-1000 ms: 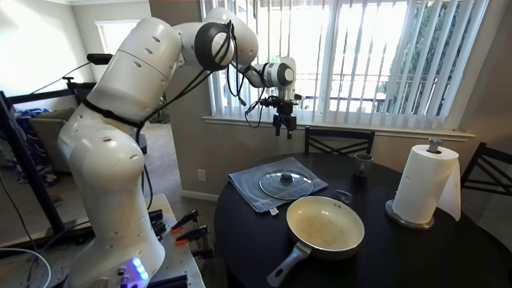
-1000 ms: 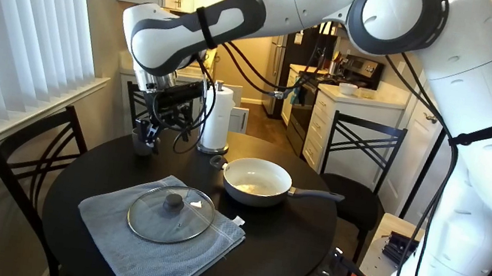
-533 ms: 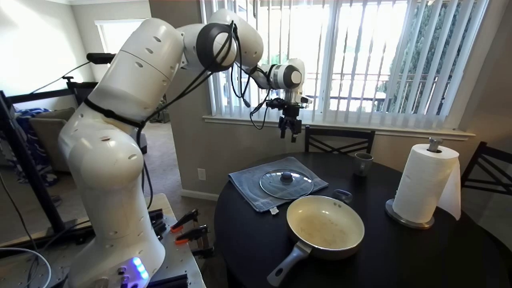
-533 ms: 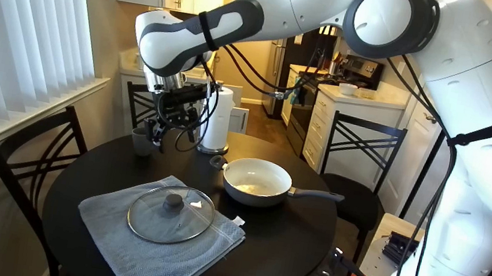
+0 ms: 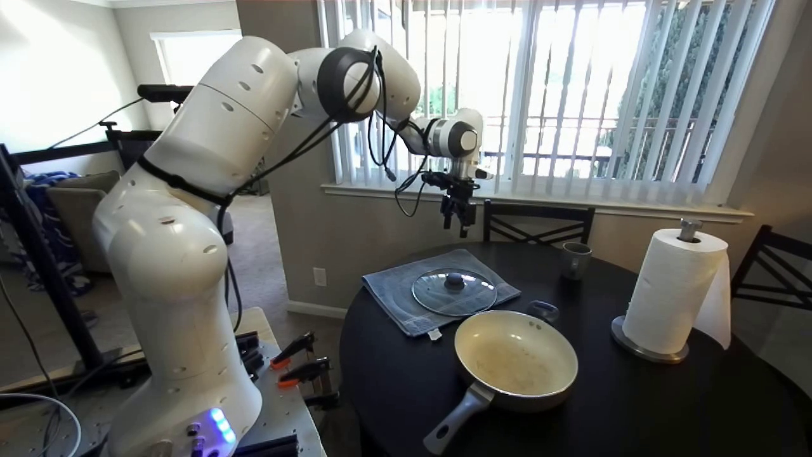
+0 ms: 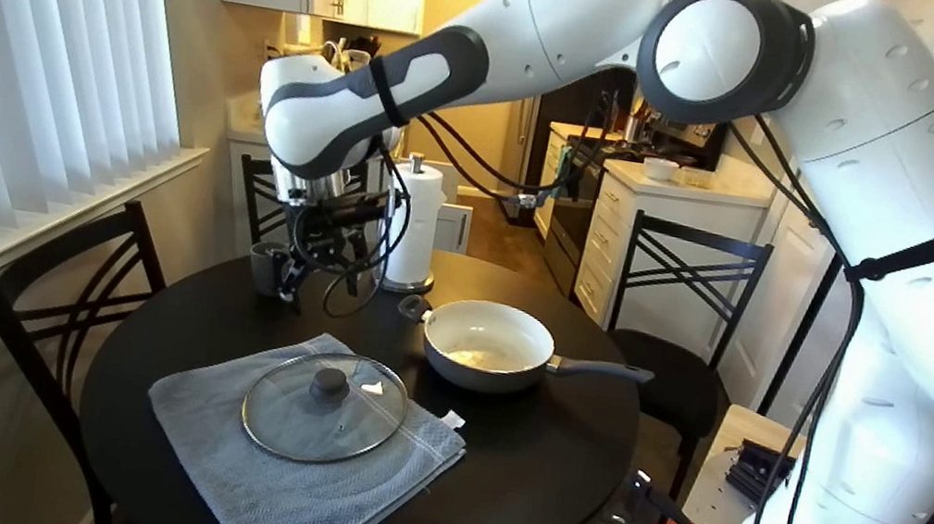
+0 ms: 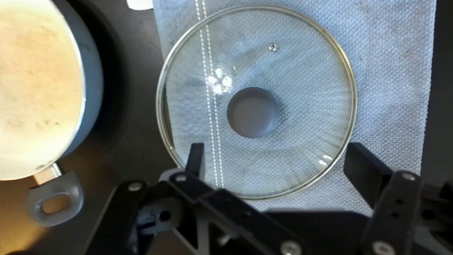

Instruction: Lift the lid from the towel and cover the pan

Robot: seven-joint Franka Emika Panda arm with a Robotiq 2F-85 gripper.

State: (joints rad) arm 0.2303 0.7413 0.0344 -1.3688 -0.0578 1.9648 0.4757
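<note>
The clear glass lid [image 5: 438, 296] with metal rim and dark knob lies flat on the grey-blue towel [image 5: 398, 287]; both show in an exterior view too, the lid [image 6: 320, 422] and the towel [image 6: 235, 483]. The cream-inside pan [image 5: 515, 355] stands uncovered beside them, also in an exterior view [image 6: 486, 378]. My gripper [image 5: 455, 229] is open and empty, in the air above the table. In the wrist view the gripper [image 7: 275, 150] has its fingers wide apart; the lid's knob [image 7: 253, 112] appears between and beyond the fingertips, not touched. The pan [image 7: 35, 88] is partly cut off there.
A grey mug [image 5: 575, 260] stands at the table's far side, close behind the gripper in an exterior view [image 6: 265, 267]. A paper towel roll [image 5: 675, 292] stands farther along. The pan's long handle [image 5: 460, 419] points towards the robot's side. Chairs surround the dark round table [image 5: 634, 412].
My gripper has moved lower towards the table and slightly to the right in an exterior view, staying open. The lid, towel and pan have not moved.
</note>
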